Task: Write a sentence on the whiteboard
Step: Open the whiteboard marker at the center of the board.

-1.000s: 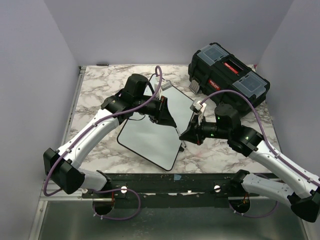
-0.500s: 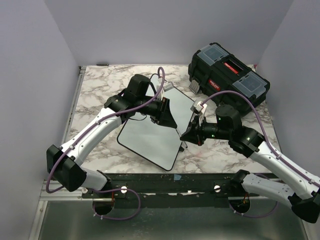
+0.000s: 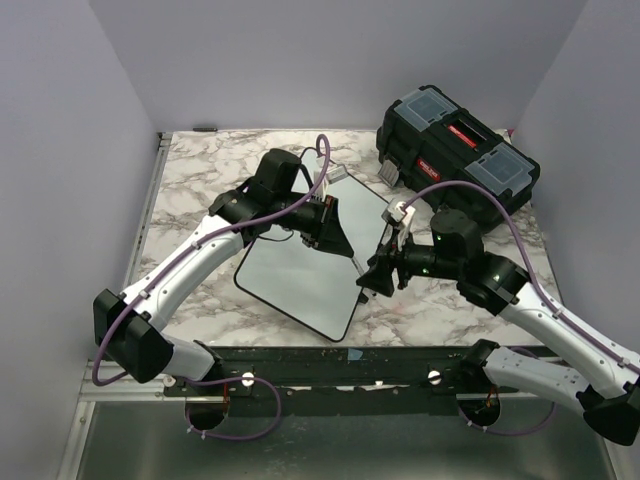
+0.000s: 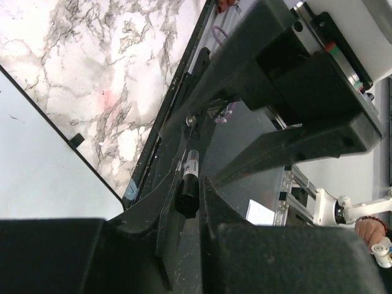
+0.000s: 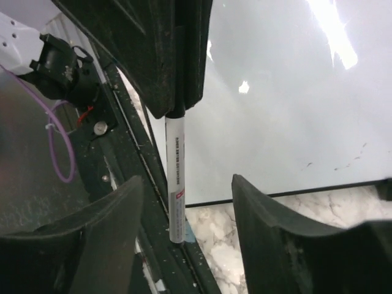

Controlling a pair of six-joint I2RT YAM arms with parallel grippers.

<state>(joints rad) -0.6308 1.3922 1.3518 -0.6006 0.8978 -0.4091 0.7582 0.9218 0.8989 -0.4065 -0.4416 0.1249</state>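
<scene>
My left gripper (image 4: 187, 188) pinches the marker (image 5: 175, 184); my right gripper (image 5: 185, 187) straddles it, spread, at the whiteboard's (image 3: 290, 270) 4 o'clock edge. A skewed retreat could knock it loose.

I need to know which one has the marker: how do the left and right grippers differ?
The left gripper is shut on the marker; the right gripper is open, fingers apart on either side of it. The left gripper hangs over the whiteboard; the right gripper sits at the board's right edge. Both are black and meet at the marker.
</scene>
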